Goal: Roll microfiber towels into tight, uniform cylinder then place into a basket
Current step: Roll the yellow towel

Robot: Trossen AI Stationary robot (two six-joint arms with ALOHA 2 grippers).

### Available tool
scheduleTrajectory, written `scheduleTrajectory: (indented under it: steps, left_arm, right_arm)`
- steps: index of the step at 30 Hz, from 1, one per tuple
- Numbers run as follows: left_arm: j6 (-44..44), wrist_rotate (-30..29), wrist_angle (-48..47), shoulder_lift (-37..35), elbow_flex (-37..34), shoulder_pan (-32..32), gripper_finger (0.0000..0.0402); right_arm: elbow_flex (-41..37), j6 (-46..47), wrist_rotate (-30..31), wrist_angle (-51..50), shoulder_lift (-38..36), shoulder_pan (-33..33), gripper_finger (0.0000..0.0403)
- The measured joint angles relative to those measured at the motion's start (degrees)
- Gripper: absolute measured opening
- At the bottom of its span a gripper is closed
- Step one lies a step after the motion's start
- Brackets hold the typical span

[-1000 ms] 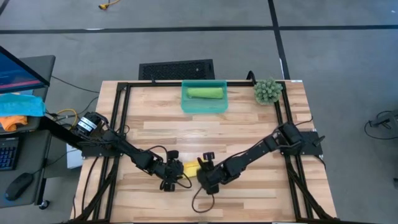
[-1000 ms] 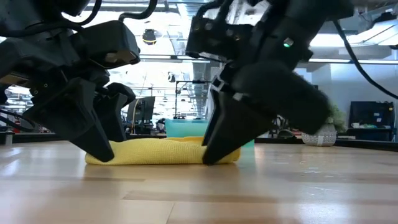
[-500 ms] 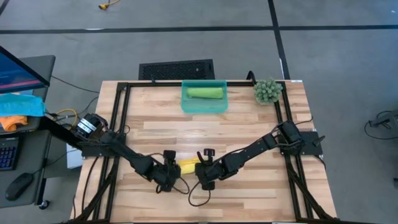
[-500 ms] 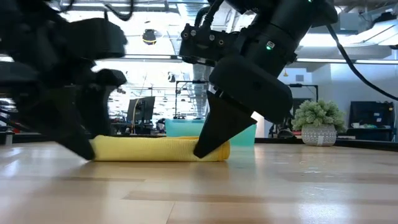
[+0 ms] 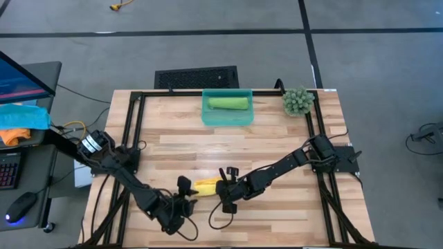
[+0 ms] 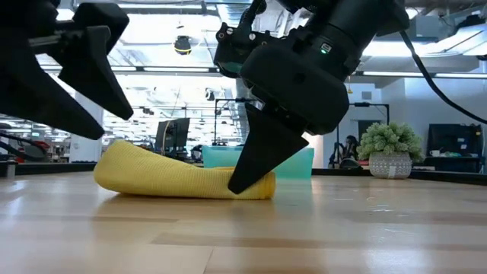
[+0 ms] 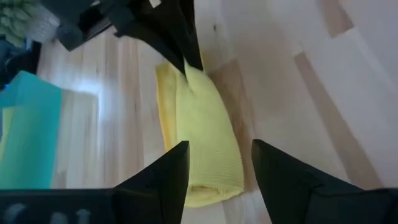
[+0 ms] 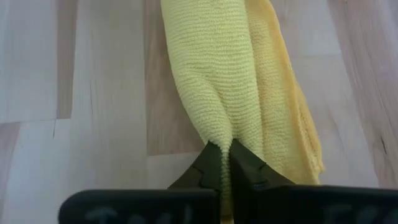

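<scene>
Low in the frame, the right end effector [image 5: 223,196] is clamped on the yellow towel [image 5: 206,186]; the left end effector [image 5: 181,207] is apart. Next, carry the roll to the basket [image 5: 227,116] at upper centre of the worktop [image 5: 277,138], with the green towel [image 5: 230,103] in it.

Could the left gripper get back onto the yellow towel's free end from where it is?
Probably yes: the left gripper is open just off the yellow towel, nothing between them; the right gripper pinches the far end.
</scene>
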Motion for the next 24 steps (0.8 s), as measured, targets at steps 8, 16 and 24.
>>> scheduleTrajectory:
  steps: [8,16,24]
  left_arm:
    - [2.86,5.54,1.2,-0.04,0.0,2.7,0.0167]
    - [6.41,10.96,7.88,-0.13,-3.5,5.86,0.0167]
    - [5.22,10.97,10.54,-0.13,-7.39,7.12,0.0167]
  right_arm:
    - [0.02,1.35,-0.5,0.0,0.0,-0.37,0.002]
    - [0.02,1.81,-0.83,0.0,0.0,-0.42,0.0021]
    - [0.02,1.66,-0.94,0.02,0.0,-0.42,0.0028]
